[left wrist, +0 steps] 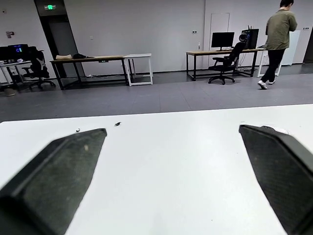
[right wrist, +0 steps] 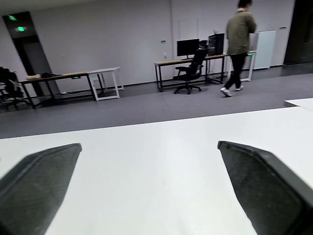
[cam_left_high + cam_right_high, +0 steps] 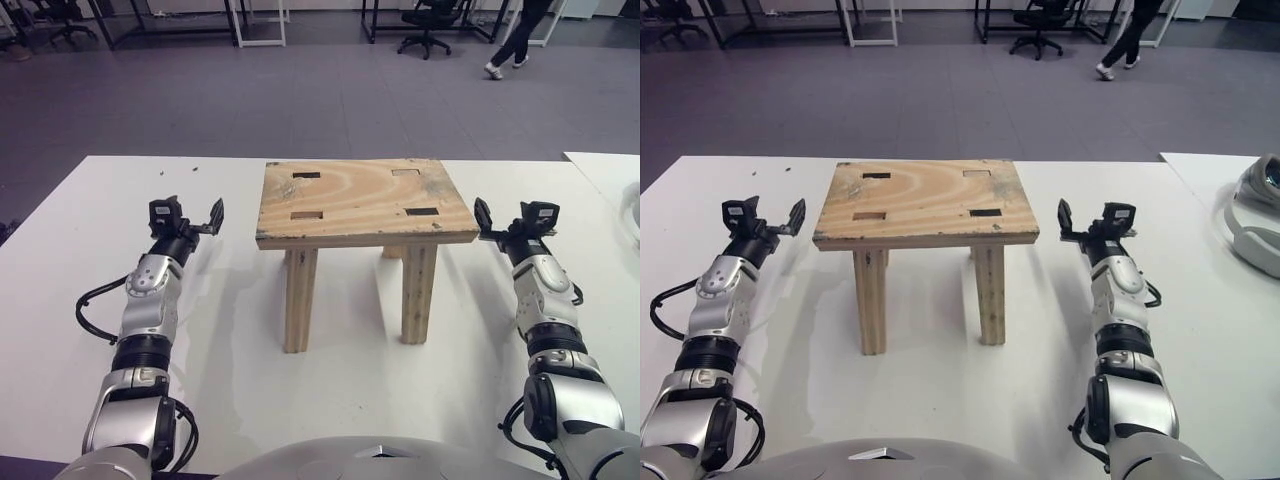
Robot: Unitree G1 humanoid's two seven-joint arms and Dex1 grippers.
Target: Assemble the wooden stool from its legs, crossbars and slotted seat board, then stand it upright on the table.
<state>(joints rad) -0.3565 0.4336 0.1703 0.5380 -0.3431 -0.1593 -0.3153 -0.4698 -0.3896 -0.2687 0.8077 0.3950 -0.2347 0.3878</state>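
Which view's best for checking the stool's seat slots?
Right eye view: the stool stands whole, upright, all four seat slots seen from above. Left eye view is near-identical. Both wrist views face across the table toward the room.

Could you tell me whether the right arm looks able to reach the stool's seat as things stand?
Probably yes. The right gripper is open and sits beside the right edge of the stool's seat, with only bare table between them and nothing in the way.
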